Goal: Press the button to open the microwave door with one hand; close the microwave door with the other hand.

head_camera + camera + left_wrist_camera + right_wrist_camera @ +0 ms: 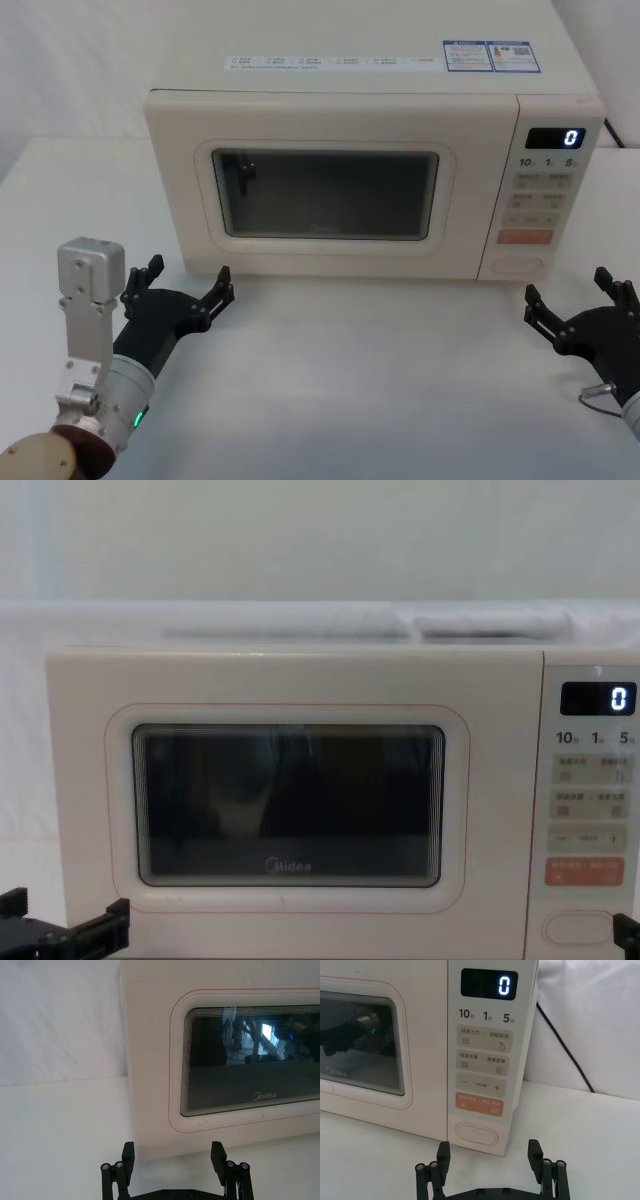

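Note:
A cream microwave stands at the back of the white table, its door (pixel 330 190) (pixel 285 805) (pixel 225 1070) shut flat against the body. The blank oblong button (pixel 518 265) (pixel 476 1135) (pixel 577 927) sits at the bottom of the control panel, under the orange-red key. My left gripper (pixel 187 283) (pixel 173 1156) is open, low on the table just before the door's left lower corner. My right gripper (pixel 570 292) (pixel 489 1152) is open too, on the table a short way in front of and to the right of the button, touching nothing.
The display (pixel 556 138) (pixel 489 983) reads 0. A black power cord (pixel 565 1045) runs down behind the microwave's right side. A white cloth wall (pixel 60 1020) backs the table. Bare tabletop (pixel 370 380) lies between the two arms.

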Controlling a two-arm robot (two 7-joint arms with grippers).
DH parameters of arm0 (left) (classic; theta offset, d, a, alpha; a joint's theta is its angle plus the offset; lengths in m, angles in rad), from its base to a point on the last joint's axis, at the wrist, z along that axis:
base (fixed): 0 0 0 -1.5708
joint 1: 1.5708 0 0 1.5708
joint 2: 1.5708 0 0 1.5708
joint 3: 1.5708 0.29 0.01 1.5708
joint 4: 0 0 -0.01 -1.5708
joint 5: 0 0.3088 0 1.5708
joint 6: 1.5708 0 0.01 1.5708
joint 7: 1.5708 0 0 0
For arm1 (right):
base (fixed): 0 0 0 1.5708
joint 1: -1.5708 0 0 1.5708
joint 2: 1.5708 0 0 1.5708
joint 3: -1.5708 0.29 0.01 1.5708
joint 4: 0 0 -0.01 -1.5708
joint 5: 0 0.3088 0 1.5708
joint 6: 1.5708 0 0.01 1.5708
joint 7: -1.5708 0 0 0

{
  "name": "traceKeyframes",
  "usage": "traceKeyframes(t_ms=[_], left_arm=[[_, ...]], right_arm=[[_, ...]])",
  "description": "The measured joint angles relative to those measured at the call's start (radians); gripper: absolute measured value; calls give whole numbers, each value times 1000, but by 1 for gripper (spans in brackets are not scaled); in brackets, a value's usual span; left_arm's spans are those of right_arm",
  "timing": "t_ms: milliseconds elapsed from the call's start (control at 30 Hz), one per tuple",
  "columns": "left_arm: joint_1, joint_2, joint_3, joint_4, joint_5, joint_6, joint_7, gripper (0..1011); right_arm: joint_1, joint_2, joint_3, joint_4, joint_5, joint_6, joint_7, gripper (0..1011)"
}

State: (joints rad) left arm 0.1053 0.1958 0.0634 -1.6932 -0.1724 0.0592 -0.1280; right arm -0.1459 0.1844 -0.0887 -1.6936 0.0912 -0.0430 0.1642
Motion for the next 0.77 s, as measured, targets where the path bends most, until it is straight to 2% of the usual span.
traceKeyframes(t_ms=[767], left_arm=[[0, 0, 0, 0, 0, 0, 0, 1001]], right_arm=[[0, 0, 0, 0, 0, 0, 0, 1002]])
